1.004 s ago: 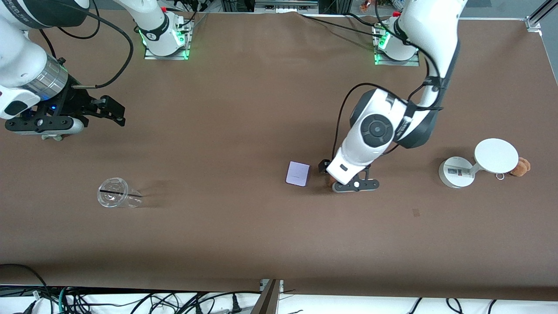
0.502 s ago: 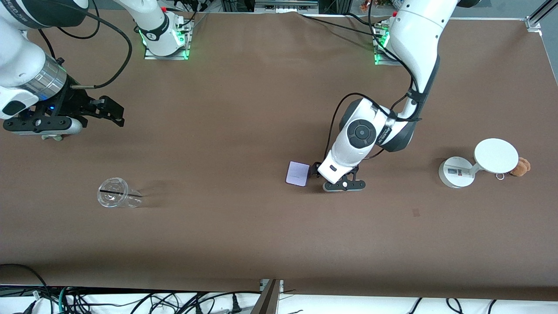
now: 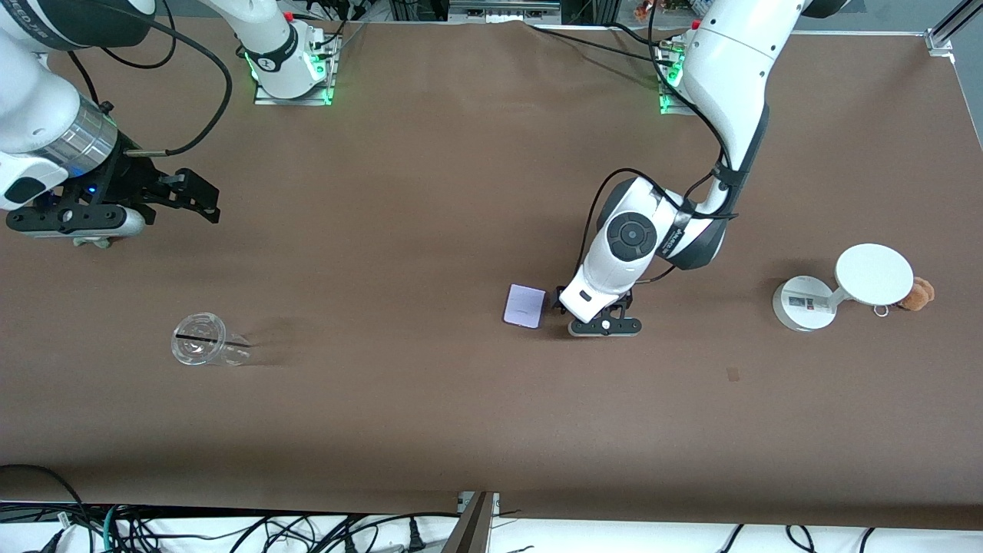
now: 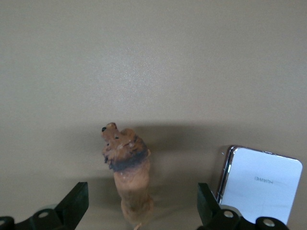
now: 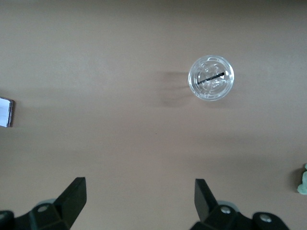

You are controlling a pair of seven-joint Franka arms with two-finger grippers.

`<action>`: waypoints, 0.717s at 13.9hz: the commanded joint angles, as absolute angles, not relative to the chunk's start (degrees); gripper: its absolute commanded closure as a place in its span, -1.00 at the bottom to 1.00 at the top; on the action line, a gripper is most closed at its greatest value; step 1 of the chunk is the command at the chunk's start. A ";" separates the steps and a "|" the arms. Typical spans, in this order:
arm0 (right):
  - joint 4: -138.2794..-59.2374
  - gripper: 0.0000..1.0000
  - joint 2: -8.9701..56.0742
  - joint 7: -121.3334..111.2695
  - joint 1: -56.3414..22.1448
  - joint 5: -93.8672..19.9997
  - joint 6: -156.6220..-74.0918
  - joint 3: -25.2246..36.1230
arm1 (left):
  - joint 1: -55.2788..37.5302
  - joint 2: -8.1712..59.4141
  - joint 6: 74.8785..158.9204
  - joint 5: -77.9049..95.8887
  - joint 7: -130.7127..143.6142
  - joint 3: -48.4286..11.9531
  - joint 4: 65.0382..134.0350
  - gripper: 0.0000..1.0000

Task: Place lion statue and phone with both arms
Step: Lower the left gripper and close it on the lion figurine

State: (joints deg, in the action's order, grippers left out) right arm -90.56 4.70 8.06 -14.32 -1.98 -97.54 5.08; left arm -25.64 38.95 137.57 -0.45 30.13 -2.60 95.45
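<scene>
1. Jaws of the left gripper (image 4: 139,211) stand wide apart above the lion statue (image 4: 127,175); neither finger touches it. Judgement: closing them lower down would pinch it across its narrow width.
2. Left gripper (image 3: 597,316) is low over the table (image 3: 430,192), mid-table, just beside the phone (image 3: 525,306). Left arm is plainly the nearer one to both task items.
3. Right gripper (image 3: 84,230) hangs over the right arm's end of the table, jaws spread and empty, well apart from both items. That arm waits.
4. Phone (image 4: 259,187) lies flat, face down, its near edge close below one left fingertip (image 4: 208,206). Judgement: that finger could clip it on the way down.
5. Lion statue sits below the left fingers, hidden under the wrist in the front view. Its long axis runs along the gap, crosswise to the closing direction; the maned head points away from the wrist camera, rear end toward it.
6. Clear plastic cup (image 3: 201,348) and white stand (image 3: 833,290) are well clear of the grasp.
</scene>
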 commanded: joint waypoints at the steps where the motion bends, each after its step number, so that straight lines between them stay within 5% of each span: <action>1: -89.65 -1.00 4.75 7.91 -13.89 -3.08 -97.29 5.01 | -26.19 39.11 138.87 -1.76 29.79 -1.85 95.71 -1.00; 3: -89.65 -1.00 4.75 7.91 -13.89 -3.08 -97.29 5.01 | -26.28 39.11 138.87 -1.76 29.79 -1.85 95.63 -0.90; 6: -89.65 -1.00 4.75 7.91 -13.80 -3.08 -97.29 5.01 | -26.28 39.02 138.87 -1.84 29.88 -1.76 95.71 0.22; 10: -89.65 -1.00 4.75 7.91 -13.80 -3.08 -97.29 5.01 | -26.19 39.55 138.78 -6.85 30.67 -1.85 95.71 1.00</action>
State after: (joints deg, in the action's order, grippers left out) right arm -90.56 4.70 8.06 -14.25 -1.99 -97.55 5.08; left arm -25.66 39.46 138.37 -4.21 30.13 -2.42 95.49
